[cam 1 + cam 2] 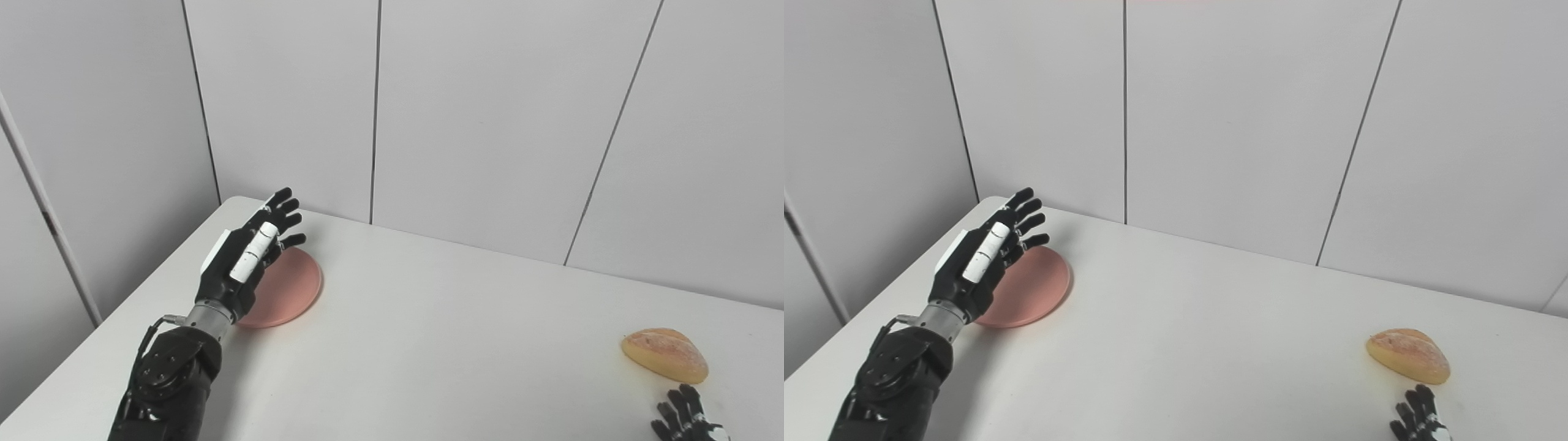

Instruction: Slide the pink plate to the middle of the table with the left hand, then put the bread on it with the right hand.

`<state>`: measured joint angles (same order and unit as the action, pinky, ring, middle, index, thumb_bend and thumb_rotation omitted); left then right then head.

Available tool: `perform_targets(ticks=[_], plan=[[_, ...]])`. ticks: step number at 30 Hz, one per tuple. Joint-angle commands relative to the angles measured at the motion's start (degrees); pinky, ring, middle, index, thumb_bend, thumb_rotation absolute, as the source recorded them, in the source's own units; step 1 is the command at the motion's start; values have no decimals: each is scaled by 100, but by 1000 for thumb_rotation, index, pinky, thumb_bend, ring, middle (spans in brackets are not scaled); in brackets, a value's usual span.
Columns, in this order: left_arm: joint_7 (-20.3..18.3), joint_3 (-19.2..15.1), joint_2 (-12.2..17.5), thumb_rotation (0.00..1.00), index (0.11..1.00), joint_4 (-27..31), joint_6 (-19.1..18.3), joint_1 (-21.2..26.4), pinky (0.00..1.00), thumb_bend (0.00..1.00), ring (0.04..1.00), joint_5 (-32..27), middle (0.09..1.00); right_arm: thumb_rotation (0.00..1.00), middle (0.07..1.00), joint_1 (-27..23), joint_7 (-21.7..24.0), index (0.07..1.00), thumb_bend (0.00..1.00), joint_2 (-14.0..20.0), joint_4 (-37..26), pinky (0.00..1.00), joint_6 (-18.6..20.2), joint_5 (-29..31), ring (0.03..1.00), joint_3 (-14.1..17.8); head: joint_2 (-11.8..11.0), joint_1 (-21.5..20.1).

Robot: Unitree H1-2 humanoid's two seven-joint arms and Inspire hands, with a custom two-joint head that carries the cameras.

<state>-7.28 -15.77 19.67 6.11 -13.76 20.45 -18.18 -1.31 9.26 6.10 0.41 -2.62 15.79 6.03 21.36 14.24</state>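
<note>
Left eye view first: the pink plate (288, 289) sits flat on the white worktop (429, 343) near its far left corner, not in the middle. The left hand (251, 257) is over the plate's left part, fingers (283, 211) spread and stretched toward the far edge, holding nothing. Its palm side faces the plate, and it covers the plate's left rim, but whether it actually touches the plate is hard to call from here. Over by the right edge the bread (665, 354), a golden half-loaf shape, lies on the worktop well apart from the plate. The right hand (689, 416) pokes in at the near right corner, just on the near side of the bread and not touching it; only the fingertips show, spread apart with nothing in them.

Right eye view, same deal from a bit to the side: the plate (1032, 291) is by the far left corner with the left hand (986, 254) open above its left side, the bread (1409, 356) is near the right edge, and the right hand (1418, 419) sits just short of it, fingers apart, mostly cut off by the bottom of the shot.
</note>
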Motion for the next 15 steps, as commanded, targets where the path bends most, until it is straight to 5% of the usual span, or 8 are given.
perform_targets(ticks=[1,10,15], plan=[[0,-138,240,739,909,-30,144,260,850,901,932,-66,933,1000,1000,240,41,1000,785,-16,162,1000,176,74,1000,-14,17,-4],[-313,-437,759,751,918,-983,708,535,776,955,895,-167,915,1000,996,237,21,1000,794,13,153,1000,209,63,1000,-4,38,23],[-408,-556,927,767,899,-1561,1069,729,824,988,908,-172,902,1000,993,227,29,1000,800,34,168,1000,221,70,1000,2,53,36]])
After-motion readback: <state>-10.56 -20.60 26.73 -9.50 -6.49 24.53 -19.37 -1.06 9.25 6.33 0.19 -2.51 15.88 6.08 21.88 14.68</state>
